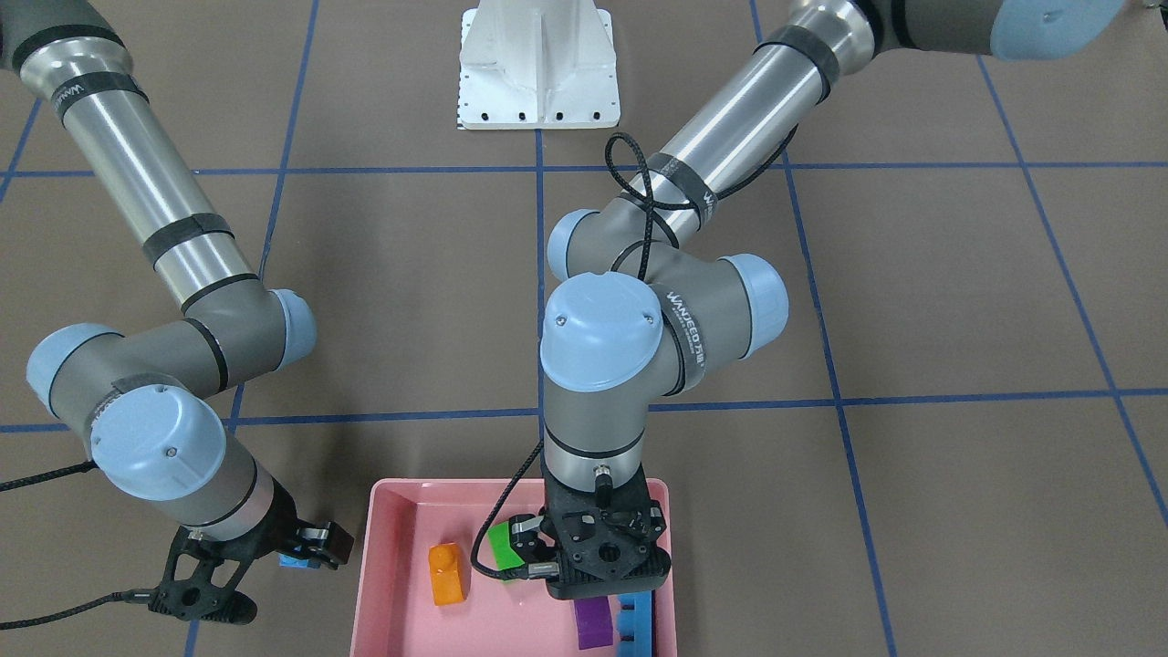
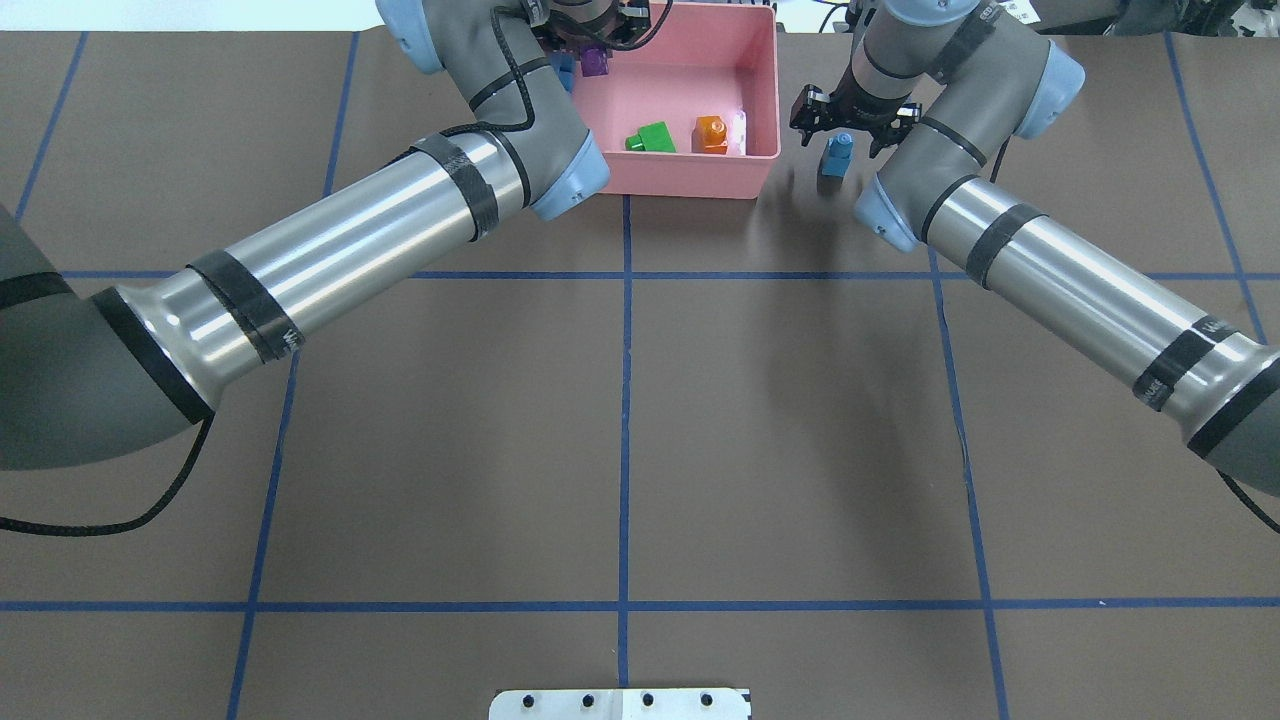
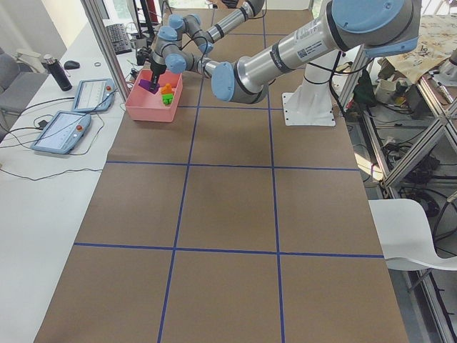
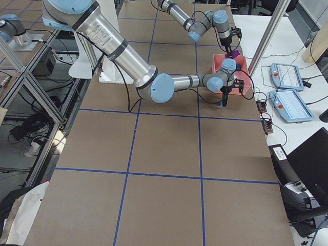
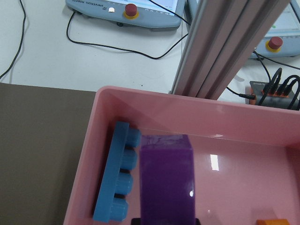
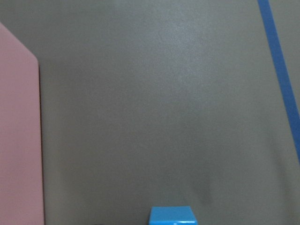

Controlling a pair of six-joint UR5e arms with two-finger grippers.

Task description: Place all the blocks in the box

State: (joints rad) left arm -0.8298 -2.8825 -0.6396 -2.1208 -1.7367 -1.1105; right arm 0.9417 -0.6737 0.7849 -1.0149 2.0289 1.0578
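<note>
Box (image 2: pixel 690 80) is recorded at the far side of the table (image 2: pixel 620 420), in front of the robot. Four blocks are seen within its walls.

Left gripper (image 1: pixel 593 593) is placed over the box's far left corner. Its jaws are closed on the purple block (image 5: pixel 168 178), which is seen directly under the wrist camera, between the fingers. Whether that block touches the box floor cannot be told. The long blue block (image 5: pixel 117 178) is laid on its side against the left wall, with its studs turned toward the purple block and just beside it.

The green block (image 2: pixel 652 138) and the orange block (image 2: pixel 711 133) are found on the box floor by the near wall, side by side but apart, and clear of the left fingers.

Right gripper (image 2: pixel 845 128) is held outside the box, just beside its right wall. Its jaws are open around the cube (image 2: pixel 836 152), which is centred between the fingers. The cube rests on the table.
</note>
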